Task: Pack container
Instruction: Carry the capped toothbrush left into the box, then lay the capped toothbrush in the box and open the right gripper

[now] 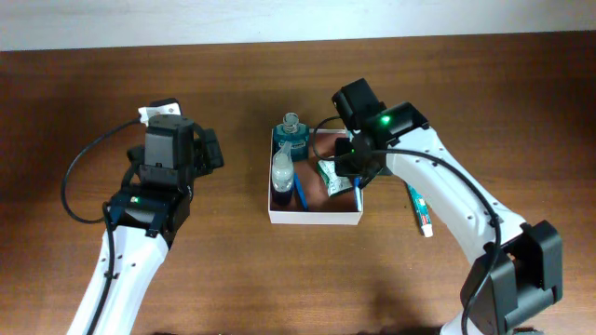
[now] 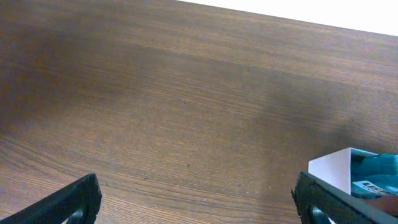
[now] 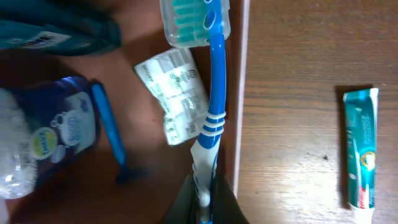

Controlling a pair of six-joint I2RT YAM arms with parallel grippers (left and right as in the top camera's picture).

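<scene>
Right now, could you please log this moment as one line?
right gripper shut on toothbrush over container | left gripper open, empty | toothpaste outside on table

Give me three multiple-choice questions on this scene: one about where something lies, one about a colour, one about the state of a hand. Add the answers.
1. Where does the teal toothpaste tube lie relative to the square white-walled container?
A. Inside it
B. On top of its bottles
C. Outside it, on the wooden table, on the right arm's side

2. What colour is the handle of the capped toothbrush?
A. Red
B. Blue and white
C. Yellow

3. What state is the left hand in?
A. Open and empty
B. Shut on a bottle
C. Shut on a razor

Answers:
1 C: the right wrist view shows the tube on bare wood beyond the container wall.
2 B: the handle is blue with white stripes, and the right hand grips its end.
3 A: its fingers stand wide apart over bare table.
</scene>
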